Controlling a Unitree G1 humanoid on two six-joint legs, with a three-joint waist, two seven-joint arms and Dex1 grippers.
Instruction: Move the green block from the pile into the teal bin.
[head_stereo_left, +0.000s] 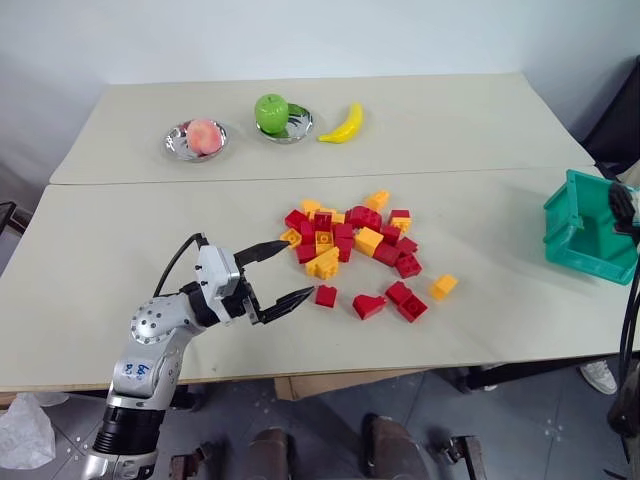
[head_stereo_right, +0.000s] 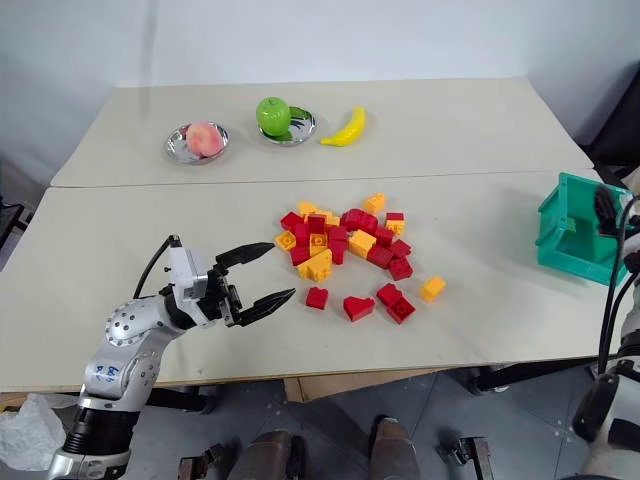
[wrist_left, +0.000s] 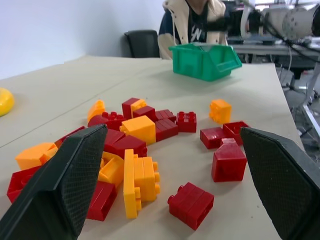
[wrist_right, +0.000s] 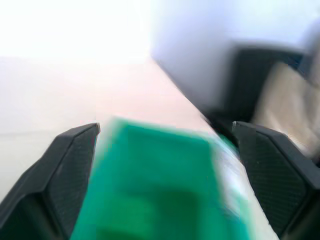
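- Right gripper (wrist_right: 160, 165) hangs just above the teal bin (head_stereo_left: 585, 235), fingers spread wide, holding nothing
- Green block: I can't spot it in the pile (head_stereo_left: 355, 250); likely inside the bin
- Left gripper (head_stereo_left: 285, 275) gapes empty beside the pile

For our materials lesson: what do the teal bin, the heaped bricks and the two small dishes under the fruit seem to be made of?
The teal bin: likely moulded plastic, one even colour with a soft sheen.
The pile of bricks: likely hard plastic, with crisp studs and glossy red, yellow and orange faces.
The dishes: probably polished metal, silvery with mirror-like reflections.
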